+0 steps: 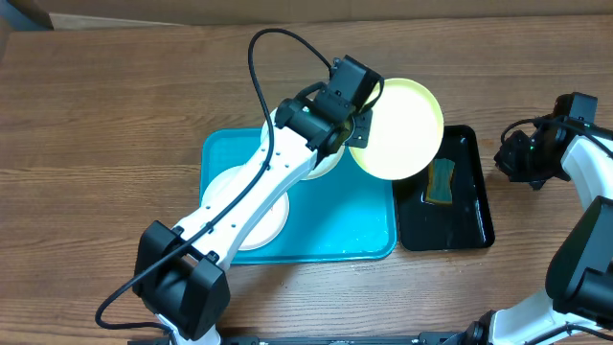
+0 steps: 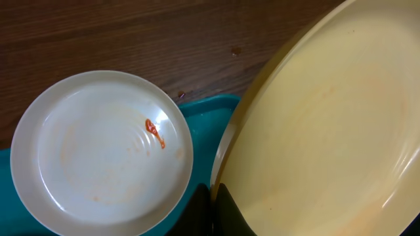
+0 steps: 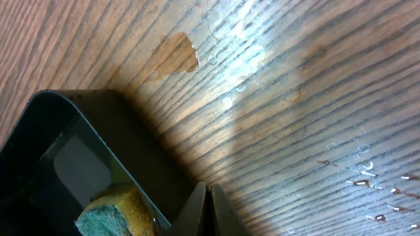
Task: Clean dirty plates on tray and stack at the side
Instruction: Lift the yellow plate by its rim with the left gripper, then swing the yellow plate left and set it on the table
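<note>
1. One wooden table (image 1: 115, 115) carries everything, and we see no stack of plates on it beside the trays.
2. The turquoise tray (image 1: 354, 220) lies in the middle, with the left arm reaching across it from the near edge.
3. The black tray (image 1: 469, 230) sits just beside the turquoise one, on its right.
4. The yellow-green plate (image 1: 402, 129) is off the turquoise tray, held tilted in the air over the gap between the two trays. Its face shows only faint orange streaks.
5. The white plate (image 2: 98, 157) rests at the far edge of the turquoise tray. The second white plate (image 1: 274, 222) lies nearer us, largely under the arm.
6. The sponge (image 1: 442, 182) lies in the black tray, untouched.
7. The left gripper (image 1: 356, 129) pinches the left rim of the yellow-green plate.
8. The right gripper (image 3: 207, 200) hovers over bare table beyond the black tray, its fingers pressed together on nothing.
9. The smear (image 2: 153, 131) on the white plate is small and orange-red.
10. We judge the step in hand to be presenting the first plate for wiping, so the task is barely begun.
11. The next move calls for the right gripper to spread and take the sponge, while the left holds the plate steady over the black tray.
</note>
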{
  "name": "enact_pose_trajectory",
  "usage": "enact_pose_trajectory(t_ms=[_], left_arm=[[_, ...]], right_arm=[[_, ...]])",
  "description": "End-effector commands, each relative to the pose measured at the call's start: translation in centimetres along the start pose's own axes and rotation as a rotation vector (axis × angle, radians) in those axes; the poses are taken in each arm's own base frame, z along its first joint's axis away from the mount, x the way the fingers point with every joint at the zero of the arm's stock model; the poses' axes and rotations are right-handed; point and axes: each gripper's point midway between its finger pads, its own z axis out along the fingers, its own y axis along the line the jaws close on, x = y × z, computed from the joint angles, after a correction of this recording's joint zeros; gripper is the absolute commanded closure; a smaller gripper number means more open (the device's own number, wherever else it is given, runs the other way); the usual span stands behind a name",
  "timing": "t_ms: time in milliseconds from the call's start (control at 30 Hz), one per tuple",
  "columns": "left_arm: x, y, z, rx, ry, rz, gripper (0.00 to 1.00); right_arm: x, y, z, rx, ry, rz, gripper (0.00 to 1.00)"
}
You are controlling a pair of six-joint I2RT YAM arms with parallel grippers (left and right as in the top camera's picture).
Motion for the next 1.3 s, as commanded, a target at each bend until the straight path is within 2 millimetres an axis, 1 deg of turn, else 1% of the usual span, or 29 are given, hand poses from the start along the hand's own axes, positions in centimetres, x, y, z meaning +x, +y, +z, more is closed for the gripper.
enact_pose_trajectory(t_ms=[0,167,300,367,600,967,1033,1133,1200,1267], left_arm=[[-1.0,-0.3,0.2,-0.022,-0.036,0.020,0.96],[-1.6,-0.7,0.2,-0.012,-0.062,0.027,0.96],[-2.0,-0.9,0.2,-0.005,-0.080,0.028,0.96],[-2.2,-1.0,0.2,-0.002,-0.088,0.042,0.96],[-2.6,-0.7,0.1,-0.020,-0.107,0.065,0.96],[-2.6,-0.7,0.1,-0.021,-0.108,0.064,0.96],[-2.6,-0.7,0.1,-0.021,-0.109,0.064,0.96],[-2.6,-0.9,0.1,-0.020,-0.109,0.077,0.96],[-2.6,-1.2,0.1,-0.018,-0.115,0.114,0.96],[-2.7,-1.5,-0.1,-0.049,-0.135,0.157,0.96]], right_arm=[[0.5,0.2,-0.5,-0.010,0.003,0.002,0.96],[2.5,-0.2,0.6,0.006,0.056,0.000,0.96],[3.4,-0.6,1.2,0.014,0.078,0.004,0.96],[3.4,-0.6,1.2,0.010,0.079,0.004,0.96],[3.7,1.0,1.1,-0.078,0.100,0.000,0.96],[4.1,0.8,1.0,-0.071,0.116,0.002,0.96],[3.8,0.9,1.1,-0.076,0.103,-0.003,0.93],[2.4,0.8,0.6,-0.088,0.061,0.004,0.87],[1.1,0.8,-0.1,-0.095,0.028,0.013,0.83],[-1.0,0.5,-1.3,-0.106,-0.026,0.029,0.80]])
